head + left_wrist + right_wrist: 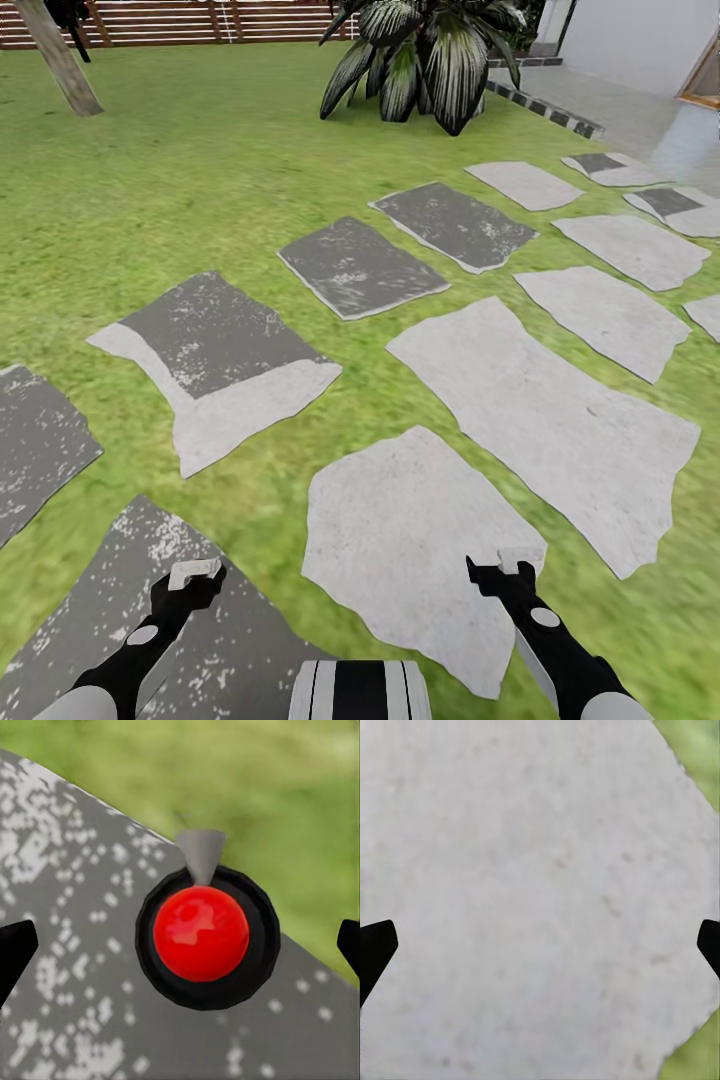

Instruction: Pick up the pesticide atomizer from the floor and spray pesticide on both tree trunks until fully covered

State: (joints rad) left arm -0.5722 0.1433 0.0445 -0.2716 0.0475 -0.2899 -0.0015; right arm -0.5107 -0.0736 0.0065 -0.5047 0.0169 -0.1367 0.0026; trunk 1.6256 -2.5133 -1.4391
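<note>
In the left wrist view the pesticide atomizer (201,934) appears end-on: a glossy red ball in a black ring with a grey nozzle (200,853). It lies between the tips of my left gripper (180,945), which is open, both black fingertips (15,952) well clear of it. A dark speckled stone (67,967) lies behind it. In the head view the left gripper (190,578) hangs over that dark stone (100,620). My right gripper (505,570) is open and empty over a pale stone (532,885). A grey-beige tree trunk (60,55) stands far off on the grass floor (200,170).
Several flat stepping stones, dark and pale, cross the lawn toward the far right (540,400). A short palm with striped leaves (430,50) stands at the back. Behind it run a slatted brown fence (200,20), a stone kerb (545,105) and a pale paved terrace (640,110).
</note>
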